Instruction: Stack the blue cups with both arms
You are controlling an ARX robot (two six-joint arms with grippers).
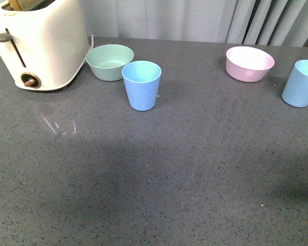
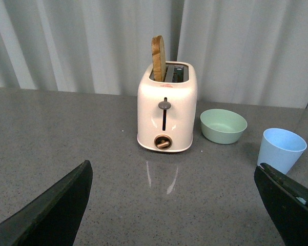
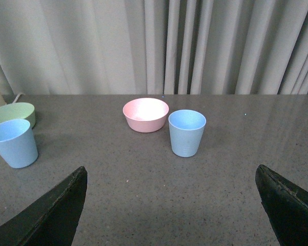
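Standing upright and well apart on a grey speckled tabletop [image 1: 169,169] are two light blue tumblers. The first blue cup [image 1: 141,84] is just beside a mint-green bowl [image 1: 109,61], near a cream toaster [image 1: 38,43] with a slice of bread [image 2: 158,57] poking out of its slot. The second blue cup [image 1: 302,83] is at the far right of the front view, near a pink bowl [image 1: 249,63]. In the wrist views, the left tool [image 2: 172,165] and the right tool [image 3: 171,169] each have their black fingers spread wide, holding nothing, clear of both cups.
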